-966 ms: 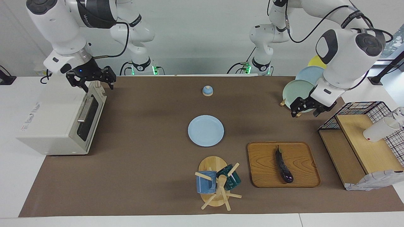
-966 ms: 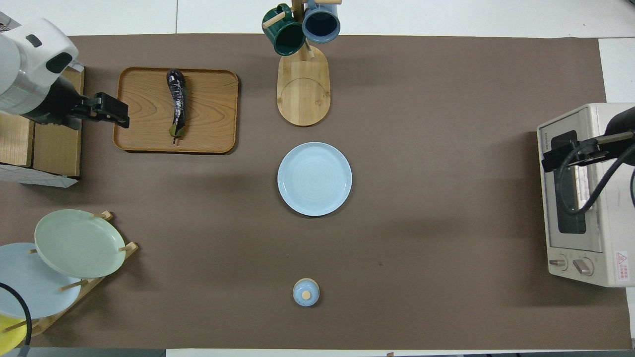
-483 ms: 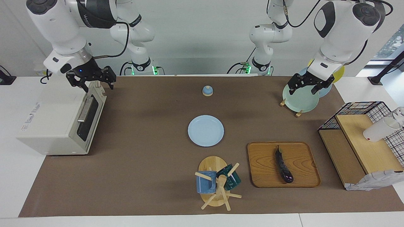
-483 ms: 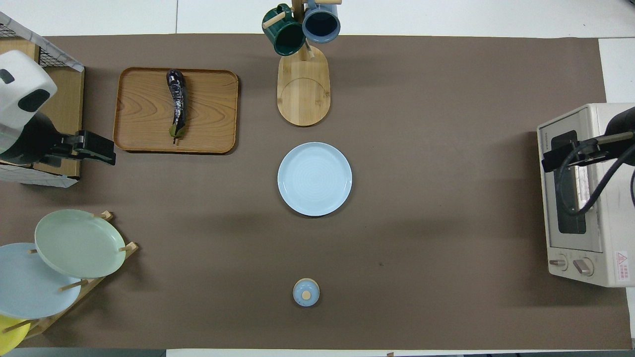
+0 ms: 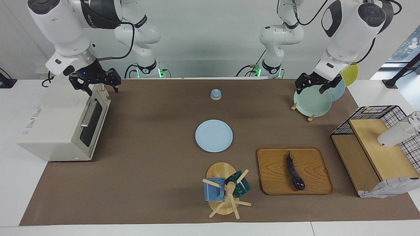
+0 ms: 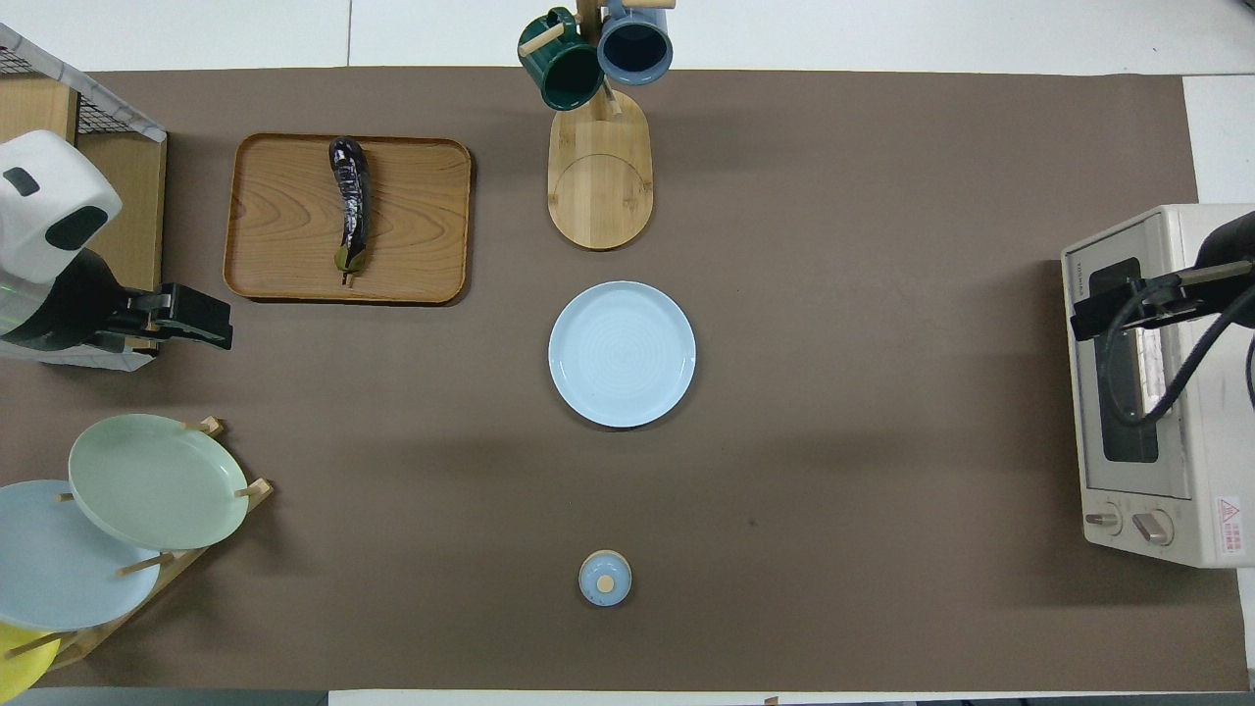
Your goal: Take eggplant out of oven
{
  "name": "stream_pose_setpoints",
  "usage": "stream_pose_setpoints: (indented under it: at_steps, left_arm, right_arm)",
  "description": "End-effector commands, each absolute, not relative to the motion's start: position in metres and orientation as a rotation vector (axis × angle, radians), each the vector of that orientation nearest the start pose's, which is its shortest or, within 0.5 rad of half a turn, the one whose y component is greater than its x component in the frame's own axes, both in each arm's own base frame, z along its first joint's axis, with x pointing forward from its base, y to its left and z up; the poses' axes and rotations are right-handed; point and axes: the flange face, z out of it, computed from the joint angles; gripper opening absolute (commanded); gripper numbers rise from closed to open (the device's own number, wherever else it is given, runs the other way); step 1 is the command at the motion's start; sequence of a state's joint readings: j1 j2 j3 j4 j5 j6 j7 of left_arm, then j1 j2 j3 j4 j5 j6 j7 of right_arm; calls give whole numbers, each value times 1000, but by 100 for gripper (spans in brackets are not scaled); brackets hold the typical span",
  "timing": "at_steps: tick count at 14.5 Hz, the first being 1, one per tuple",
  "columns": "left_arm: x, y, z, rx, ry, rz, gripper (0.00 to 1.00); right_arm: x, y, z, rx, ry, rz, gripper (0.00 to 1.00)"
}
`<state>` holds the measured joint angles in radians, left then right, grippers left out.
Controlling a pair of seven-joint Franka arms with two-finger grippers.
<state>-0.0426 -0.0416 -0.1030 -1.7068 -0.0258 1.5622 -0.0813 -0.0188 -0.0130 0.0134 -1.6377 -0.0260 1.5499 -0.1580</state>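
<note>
The slim, glossy dark purple eggplant (image 5: 294,171) lies on the rectangular wooden tray (image 5: 315,158) toward my left arm's end of the brown-covered worktop (image 5: 157,164). The boxy cream-white toaster oven (image 5: 60,124) stands at my right arm's end, door shut. My left hand (image 5: 314,85) hangs spread open and empty over the worktop between the tray and the pale green plate (image 5: 311,105). My right hand (image 5: 95,82) hovers open, empty, over the oven's top edge.

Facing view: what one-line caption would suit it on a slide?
Eggplant rests on a wooden tray, oven door closed, both grippers raised.
</note>
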Motion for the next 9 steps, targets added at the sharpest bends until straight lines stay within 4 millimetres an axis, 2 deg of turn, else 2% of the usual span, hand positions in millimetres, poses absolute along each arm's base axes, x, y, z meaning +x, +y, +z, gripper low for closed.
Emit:
stream_pose_setpoints:
  at_steps: [1,9]
  left_arm:
    - [525,-81,600,-3159,74,156,100]
    - [527,-76,601,-3189,55,147,100]
  right_arm:
    - [542,-6,604,-3143,-215,113,100]
    - [542,-1,605,-3142,-227,110,100]
